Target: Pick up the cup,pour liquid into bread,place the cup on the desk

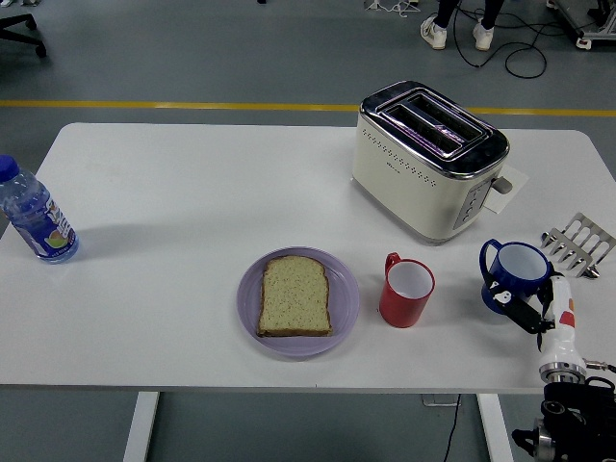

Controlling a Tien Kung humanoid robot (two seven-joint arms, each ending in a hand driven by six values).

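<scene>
A blue cup (518,273) with a white inside is held upright just above the table's front right, its handle to the left. My right hand (513,304) comes up from the lower right corner, and its black fingers (500,295) curl against the cup's near side. A slice of bread (295,295) lies flat on a purple plate (345,314) near the front middle. Between plate and blue cup stands a red cup (406,292), apart from both. My left hand is out of view.
A cream and chrome toaster (428,159) stands behind the cups. A metal toast rack (580,243) sits at the right edge, a water bottle (35,216) at the far left. A person's feet (456,31) show on the floor beyond the table.
</scene>
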